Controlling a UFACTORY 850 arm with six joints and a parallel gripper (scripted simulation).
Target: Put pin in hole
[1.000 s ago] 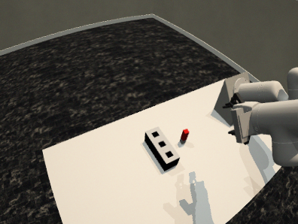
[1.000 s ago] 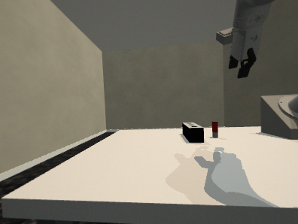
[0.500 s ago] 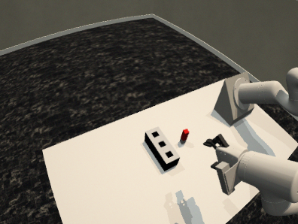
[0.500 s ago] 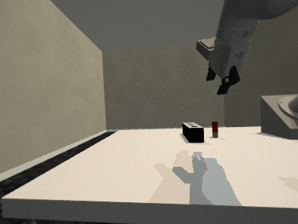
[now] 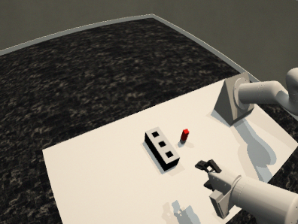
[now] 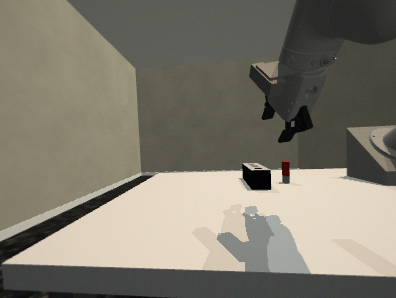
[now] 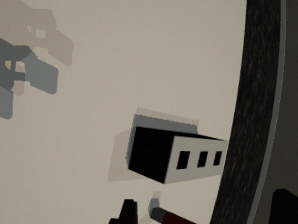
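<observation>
Right now the gripper (image 6: 288,122) hangs high in the upper right of the exterior view, its fingers spread to their widest with nothing between them, well above the white table (image 5: 94,173). The step in hand looks like the reach for the pin (image 5: 184,135), which stands near the middle of the top view, just to the right of the black block (image 5: 162,147) and apart from it. To do it well, I would bring the open fingers down straight over the pin, one on each side, low enough to close on the red part without tipping it, and keep clear of the block beside it. The pin stands upright: its long axis runs straight up from the table, red end on top and grey end at the bottom, so it already points the way the task wants. The block's three holes run in a row along its top; which one is the right depth cannot be told from these views.
</observation>
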